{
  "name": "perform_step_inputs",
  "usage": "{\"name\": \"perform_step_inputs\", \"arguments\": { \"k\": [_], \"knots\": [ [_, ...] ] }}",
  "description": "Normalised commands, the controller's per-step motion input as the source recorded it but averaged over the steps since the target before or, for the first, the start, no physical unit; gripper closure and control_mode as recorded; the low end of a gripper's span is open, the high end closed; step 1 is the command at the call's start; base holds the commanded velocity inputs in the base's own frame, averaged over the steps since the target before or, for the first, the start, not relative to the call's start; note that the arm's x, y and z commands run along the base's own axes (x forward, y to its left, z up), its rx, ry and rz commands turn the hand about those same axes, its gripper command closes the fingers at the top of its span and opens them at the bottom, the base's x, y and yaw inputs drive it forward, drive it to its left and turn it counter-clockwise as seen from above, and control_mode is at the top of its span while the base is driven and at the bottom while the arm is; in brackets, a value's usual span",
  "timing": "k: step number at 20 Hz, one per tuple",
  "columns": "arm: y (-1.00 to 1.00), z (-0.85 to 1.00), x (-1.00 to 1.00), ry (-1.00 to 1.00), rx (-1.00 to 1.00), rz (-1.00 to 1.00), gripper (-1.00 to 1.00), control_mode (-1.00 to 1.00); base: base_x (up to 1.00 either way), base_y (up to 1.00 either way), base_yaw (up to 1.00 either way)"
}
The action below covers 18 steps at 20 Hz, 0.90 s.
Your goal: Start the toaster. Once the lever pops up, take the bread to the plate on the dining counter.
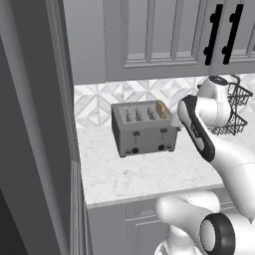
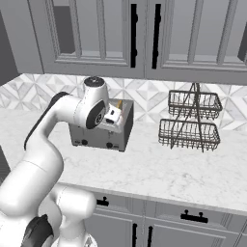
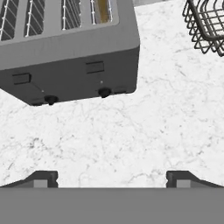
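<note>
White marble wall counter (image 1: 144, 172) below grey cabinets: toaster not yet started.

With the toaster (image 1: 144, 128) as landmark, the bread (image 1: 161, 109) sat in its rightmost slot, both levers up. The gripper (image 3: 112, 178) hung wide and empty before its front. Right of it stood a wire basket rack (image 2: 190, 119). Pressing the right lever (image 3: 95, 67) down seemed next.

base views flank the arm, both facing the toaster (image 1: 144, 128), hand view looks steeply down, close above it

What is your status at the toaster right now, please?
Gripper open, empty, above the counter in front of the toaster. Bread in the rightmost slot, levers not yet pressed. Wire basket rack off to the right, path clear.
</note>
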Motion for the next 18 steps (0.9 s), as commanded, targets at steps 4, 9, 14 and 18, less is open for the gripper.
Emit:
{"name": "perform_step_inputs", "arguments": {
  "k": [4, 9, 14, 18],
  "knots": [
    [-0.16, -0.36, 0.36, 0.00, 0.10, 0.00, -1.00, -1.00, 0.00, 0.00, 0.00],
    [-0.14, -0.23, 0.58, 0.00, 0.08, 0.00, -1.00, -1.00, 0.00, 0.00, 0.00],
    [-0.03, -0.20, 0.62, 0.00, 0.05, 0.00, -1.00, -1.00, 0.00, 0.00, 0.00],
    [0.00, -0.33, 0.49, 0.00, 0.02, -0.02, -1.00, -1.00, 0.00, 0.00, 0.00]
  ]
}}
